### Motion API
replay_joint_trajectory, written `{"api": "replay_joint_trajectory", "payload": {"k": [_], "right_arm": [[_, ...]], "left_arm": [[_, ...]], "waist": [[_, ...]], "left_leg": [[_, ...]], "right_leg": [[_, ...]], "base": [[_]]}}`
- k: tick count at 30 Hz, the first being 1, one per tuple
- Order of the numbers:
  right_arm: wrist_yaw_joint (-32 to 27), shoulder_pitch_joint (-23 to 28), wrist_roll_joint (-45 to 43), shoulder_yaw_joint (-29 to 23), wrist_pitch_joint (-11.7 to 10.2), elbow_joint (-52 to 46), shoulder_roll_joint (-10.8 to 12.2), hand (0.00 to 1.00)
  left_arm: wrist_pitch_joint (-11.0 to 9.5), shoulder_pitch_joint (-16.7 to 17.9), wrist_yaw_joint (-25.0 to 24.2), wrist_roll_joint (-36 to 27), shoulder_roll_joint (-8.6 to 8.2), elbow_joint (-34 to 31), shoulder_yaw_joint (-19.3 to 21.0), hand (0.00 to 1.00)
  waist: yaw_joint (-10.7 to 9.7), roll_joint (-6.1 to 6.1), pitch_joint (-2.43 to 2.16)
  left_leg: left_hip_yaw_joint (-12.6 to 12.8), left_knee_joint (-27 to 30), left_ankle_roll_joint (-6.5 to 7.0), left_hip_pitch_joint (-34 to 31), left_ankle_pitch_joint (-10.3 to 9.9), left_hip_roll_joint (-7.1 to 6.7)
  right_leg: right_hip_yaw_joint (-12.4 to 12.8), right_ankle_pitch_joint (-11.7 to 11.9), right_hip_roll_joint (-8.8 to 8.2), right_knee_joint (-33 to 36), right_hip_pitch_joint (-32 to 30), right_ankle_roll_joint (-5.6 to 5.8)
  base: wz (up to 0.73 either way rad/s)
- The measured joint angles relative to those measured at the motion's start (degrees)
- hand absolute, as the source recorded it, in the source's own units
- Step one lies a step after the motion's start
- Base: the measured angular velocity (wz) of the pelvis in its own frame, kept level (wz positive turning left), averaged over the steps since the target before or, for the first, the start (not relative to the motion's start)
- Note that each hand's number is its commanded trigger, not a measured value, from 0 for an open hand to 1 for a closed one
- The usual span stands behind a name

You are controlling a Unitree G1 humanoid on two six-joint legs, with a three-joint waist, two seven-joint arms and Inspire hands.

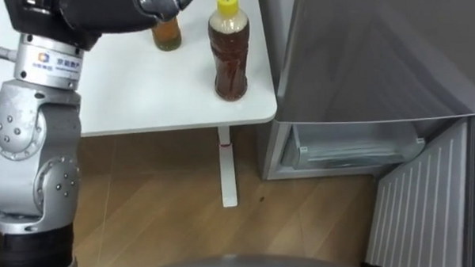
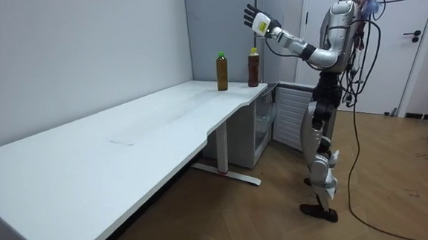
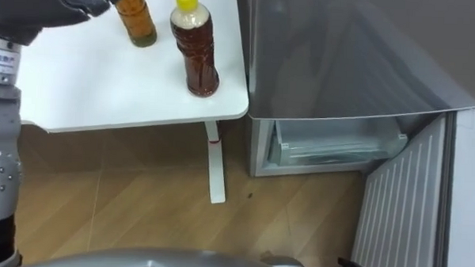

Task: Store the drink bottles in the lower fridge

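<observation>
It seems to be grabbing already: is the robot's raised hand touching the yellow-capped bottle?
Apart. The room view shows the left hand raised above the yellow-capped bottle, with the fridge's side visible between them.

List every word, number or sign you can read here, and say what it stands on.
No text is legible.
Yellow-capped bottle: label print too blurred to read.
Green-capped bottle: label too small to read.
Table leg: small red mark, no letters readable.

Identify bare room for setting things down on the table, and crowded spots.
Bare: the table from the green-capped bottle to its far end. Crowded: the fridge corner, where that and the yellow-capped bottle stand below the left robot hand.
</observation>
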Motion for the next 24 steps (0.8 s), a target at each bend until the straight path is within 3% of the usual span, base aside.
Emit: {"api": "replay_joint_trajectory", "payload": {"k": [4,11,24], "right_arm": [[-0.2,-0.4,0.0,0.0,0.0,0.0,0.0,0.0],[-0.6,-1.1,-0.1,1.6,0.0,1.8,-0.1,0.0],[-1.3,-1.0,-0.5,2.2,1.3,2.1,-0.1,0.0]], "left_arm": [[1.1,0.0,-1.8,0.0,0.0,0.9,-1.0,0.0],[3.1,0.7,-3.6,0.0,0.12,2.3,-4.6,0.0],[3.3,0.7,-5.5,0.0,0.13,2.3,-5.7,0.0]], "waist": [[0.0,0.25,-0.16],[-1.0,-0.25,0.07],[-0.9,-0.26,-0.16]], "left_leg": [[0.1,0.1,0.0,-0.7,0.0,0.02],[0.7,0.0,0.0,-0.7,0.0,0.06],[1.5,0.0,0.0,-0.6,0.0,0.1]], "right_leg": [[0.0,0.0,0.01,0.0,-0.7,0.0],[0.3,0.0,-0.02,0.1,-0.7,-0.01],[0.9,0.0,-0.01,0.1,-0.9,0.0]], "base": [[0.0],[-0.02],[-0.02]]}}
